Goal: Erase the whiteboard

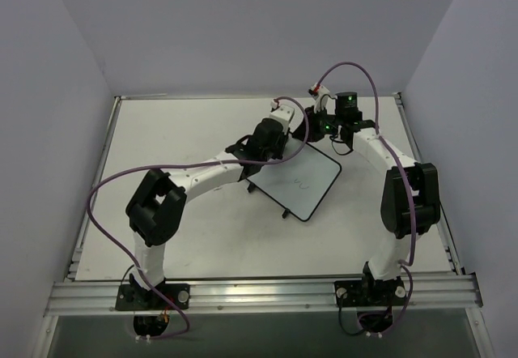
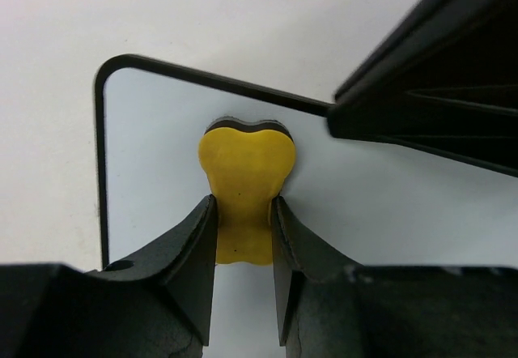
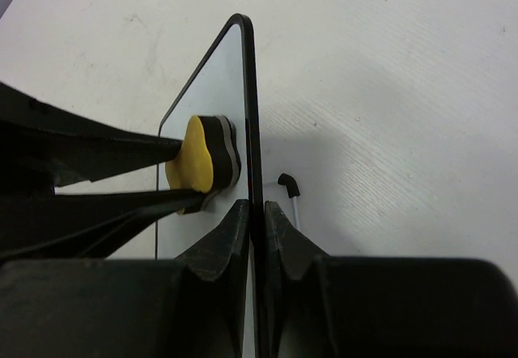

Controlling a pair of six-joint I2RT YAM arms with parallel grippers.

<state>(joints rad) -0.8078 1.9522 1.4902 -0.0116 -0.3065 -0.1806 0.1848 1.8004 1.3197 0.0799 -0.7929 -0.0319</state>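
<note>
The whiteboard [image 1: 312, 200] is small, white and black-rimmed, and is held tilted up off the table near the middle, with faint dark marks [image 1: 303, 185] on its face. My right gripper [image 1: 318, 139] is shut on the board's far rim; in the right wrist view its jaws [image 3: 256, 212] pinch the thin black edge of the board [image 3: 222, 91]. My left gripper [image 1: 285, 149] is shut on the yellow eraser [image 2: 247, 176] and presses its dark felt side flat against the board [image 2: 162, 147] near a rounded corner. The eraser also shows in the right wrist view [image 3: 197, 154].
One small black foot [image 3: 287, 182] of the board sticks out behind it over the white table [image 1: 162, 139]. The right gripper's dark body [image 2: 437, 74] sits close to the eraser at the board's rim. Grey walls surround the table; a metal rail [image 1: 259, 293] runs along the near edge.
</note>
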